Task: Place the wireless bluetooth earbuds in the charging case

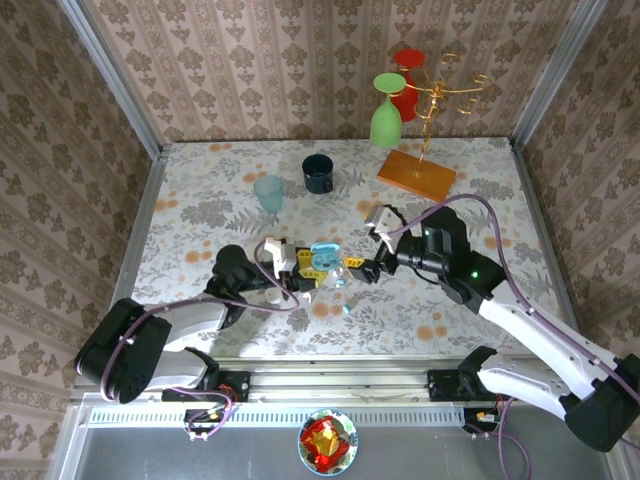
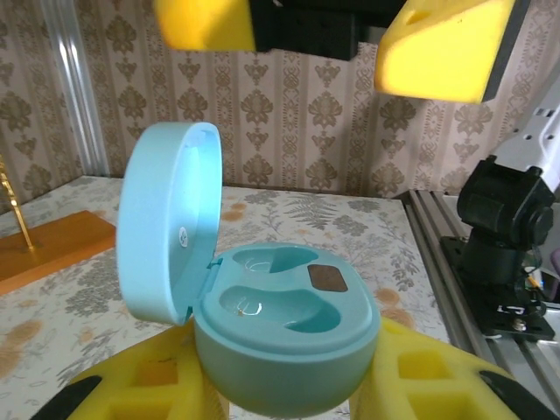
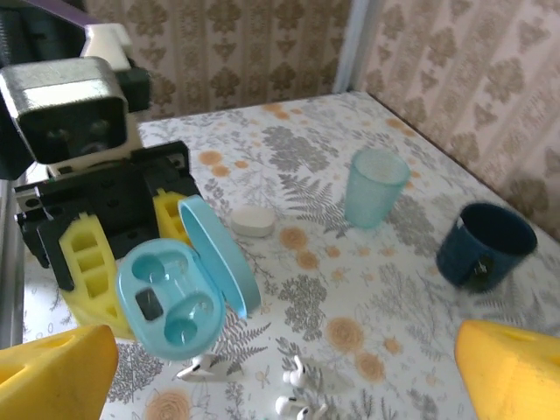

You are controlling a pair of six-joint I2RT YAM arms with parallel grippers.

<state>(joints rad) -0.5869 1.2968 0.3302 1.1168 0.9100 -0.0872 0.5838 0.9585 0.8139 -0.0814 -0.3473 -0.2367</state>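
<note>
With left tool [image 1: 312, 268], clamps narrowly on the open teal charging case [image 2: 289, 350], lid up. With right tool [image 2: 319, 31], hangs spread wide just above it, holding nothing. From the right wrist, finds the wireless bluetooth earbuds [image 3: 296, 374] loose on the worktop [image 3: 394, 289] near the case. Counts three small white pieces there, plus one white pebble case [image 3: 254, 220], one teal cup [image 3: 374, 185] and one blue mug [image 3: 484, 245]. From overhead, adds two glasses [image 1: 386, 115] hung on a stand.

The lowest earbud [image 3: 293, 408] is cut by the picture's bottom edge. The underside of the case [image 2: 284, 350] is not cut. The right pincer [image 2: 319, 35] looks blurred, cropped at bottom.
</note>
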